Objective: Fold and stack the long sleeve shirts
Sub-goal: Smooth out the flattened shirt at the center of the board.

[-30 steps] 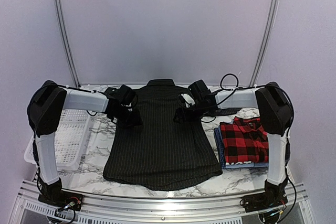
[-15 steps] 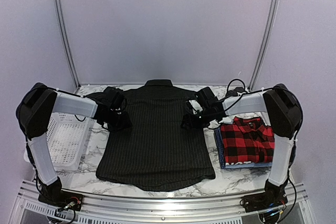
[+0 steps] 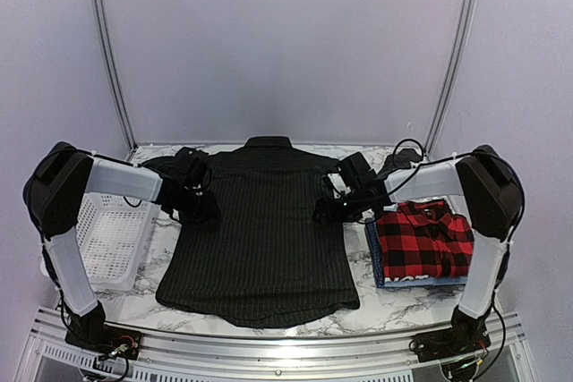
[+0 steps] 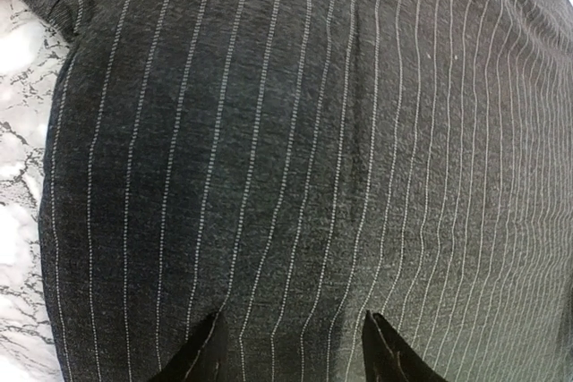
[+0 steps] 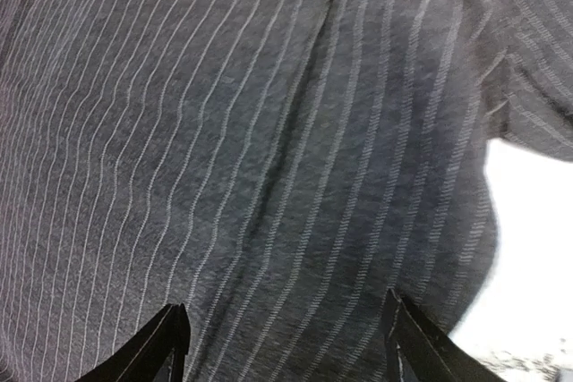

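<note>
The black pinstriped shirt (image 3: 260, 239) lies spread flat on the marble table, collar at the far side. My left gripper (image 3: 199, 208) rests low over its left edge below the shoulder. In the left wrist view the gripper (image 4: 291, 351) is open, with only striped cloth (image 4: 295, 149) between its tips. My right gripper (image 3: 328, 210) is over the shirt's right edge. It is open too in the right wrist view (image 5: 286, 342), above the cloth (image 5: 269, 131). The red-and-black plaid shirt (image 3: 423, 237) lies folded on the folded blue shirt (image 3: 372, 255) at the right.
A white mesh basket (image 3: 115, 237) stands at the table's left edge under the left arm. Part of a dark sleeve (image 3: 159, 167) bunches behind the left wrist. Bare marble (image 3: 407, 301) shows at the front right, and the metal rail (image 3: 269, 346) runs along the near edge.
Both grippers have moved outward toward the shirt's sides and spread slightly apart. The black shirt has shifted a little to the left and looks about as flat and as wide at the hem as before.
</note>
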Controlling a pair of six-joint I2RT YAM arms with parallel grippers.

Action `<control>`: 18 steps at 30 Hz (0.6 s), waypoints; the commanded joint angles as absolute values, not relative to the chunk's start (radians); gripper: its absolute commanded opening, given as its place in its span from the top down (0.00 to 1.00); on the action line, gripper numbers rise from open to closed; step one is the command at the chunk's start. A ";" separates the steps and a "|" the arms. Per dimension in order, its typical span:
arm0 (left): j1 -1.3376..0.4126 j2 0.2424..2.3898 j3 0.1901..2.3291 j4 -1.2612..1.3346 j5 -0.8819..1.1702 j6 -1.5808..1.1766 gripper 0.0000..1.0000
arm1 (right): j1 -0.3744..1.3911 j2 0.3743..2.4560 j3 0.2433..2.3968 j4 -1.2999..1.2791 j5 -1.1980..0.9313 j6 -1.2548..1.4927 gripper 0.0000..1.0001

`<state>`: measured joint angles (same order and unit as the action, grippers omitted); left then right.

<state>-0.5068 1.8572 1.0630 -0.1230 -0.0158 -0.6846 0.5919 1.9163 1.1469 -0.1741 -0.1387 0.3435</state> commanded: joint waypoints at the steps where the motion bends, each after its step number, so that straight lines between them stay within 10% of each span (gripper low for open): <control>1: -0.518 1.817 1.077 -0.224 -0.012 -0.631 0.45 | 0.599 1.848 1.262 -0.265 -0.073 0.323 0.27; 8: -0.570 1.771 1.113 -0.246 -0.003 -0.621 0.44 | 0.670 1.775 1.260 -0.311 -0.094 0.320 0.30; 18: -0.584 1.807 1.125 -0.247 0.040 -0.626 0.44 | 0.982 1.655 1.090 -0.389 -0.048 0.405 0.61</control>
